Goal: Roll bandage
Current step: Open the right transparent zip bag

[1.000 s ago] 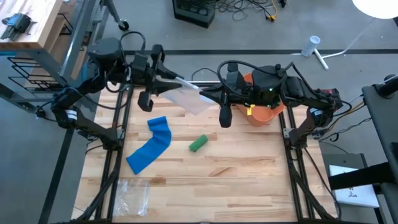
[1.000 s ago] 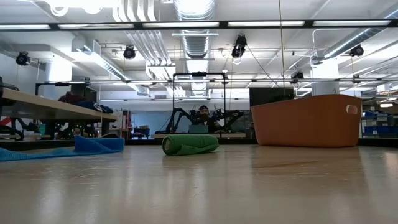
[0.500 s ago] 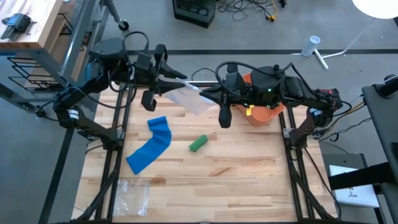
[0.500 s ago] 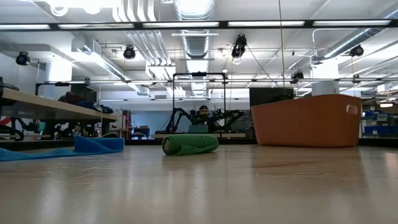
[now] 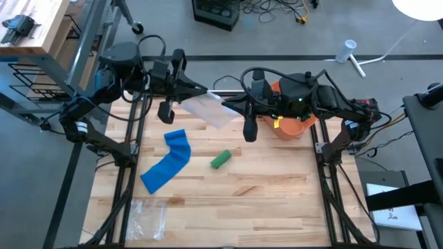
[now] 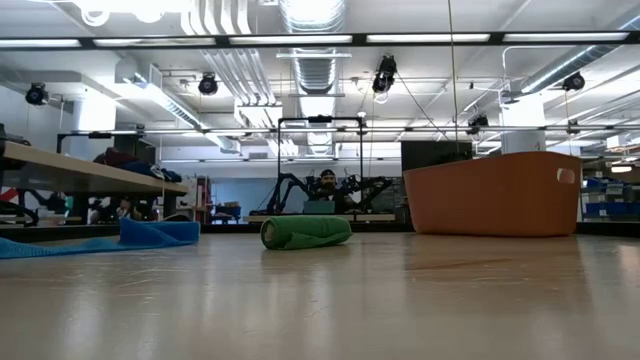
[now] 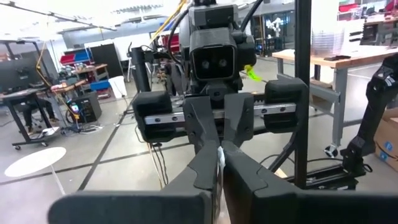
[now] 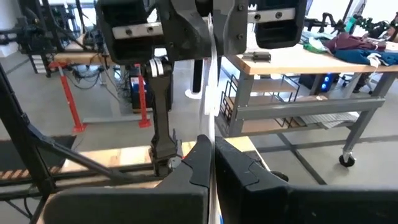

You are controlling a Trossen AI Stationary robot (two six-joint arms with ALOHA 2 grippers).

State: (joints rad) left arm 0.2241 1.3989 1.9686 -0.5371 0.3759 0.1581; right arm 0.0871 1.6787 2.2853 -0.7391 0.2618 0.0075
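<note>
A clear plastic bag (image 5: 211, 109) was pinched by both clenched sets of jaws, left gripper (image 5: 205, 90) and right gripper (image 5: 223, 106); uneven pulling could tear it.

Blue bandage (image 6: 95, 240) cut off at low view's edge, seemingly unrolled.

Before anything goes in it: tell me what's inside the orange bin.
The right arm covers most of the orange bin from above; only rim and a yellowish scrap show. The low view shows just its outer wall. Its contents cannot be seen. The green roll and blue bandage lie outside, on the table.
</note>
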